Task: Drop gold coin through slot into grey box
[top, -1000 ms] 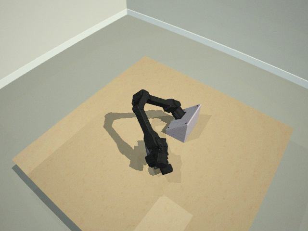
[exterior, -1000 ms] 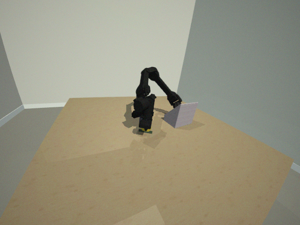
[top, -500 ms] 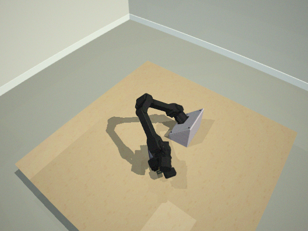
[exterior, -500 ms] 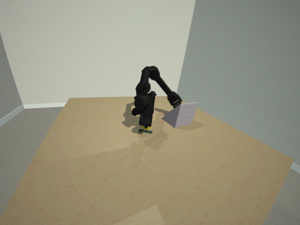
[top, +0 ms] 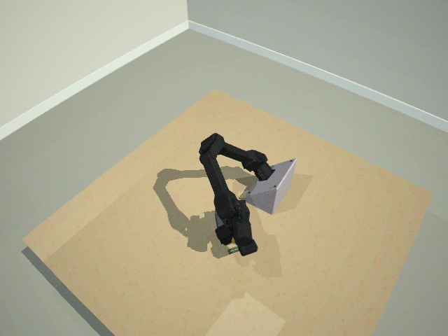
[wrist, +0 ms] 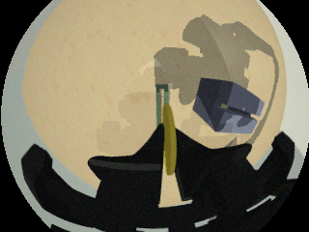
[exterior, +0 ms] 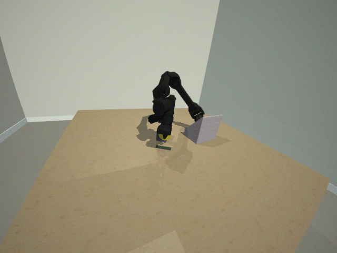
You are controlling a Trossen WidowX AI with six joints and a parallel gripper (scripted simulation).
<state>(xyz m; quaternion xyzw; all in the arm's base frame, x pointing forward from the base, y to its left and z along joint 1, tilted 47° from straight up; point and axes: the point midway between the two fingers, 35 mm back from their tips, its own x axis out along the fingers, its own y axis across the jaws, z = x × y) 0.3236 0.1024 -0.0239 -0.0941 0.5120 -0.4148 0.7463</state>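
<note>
The jaws are clenched on the gold coin point(wrist: 169, 138), held on edge just above its green holder point(exterior: 163, 147) on the bench point(exterior: 108, 190), and the grey box point(wrist: 228, 104) lies near, to the right of the coin's flat face.

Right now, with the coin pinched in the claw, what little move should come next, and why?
Probably carry it toward the box. The gripper is shut on the coin, which in the exterior view hangs free above the holder, so the lift seems done. The box sits off to one side, its slot not yet under the coin.
</note>
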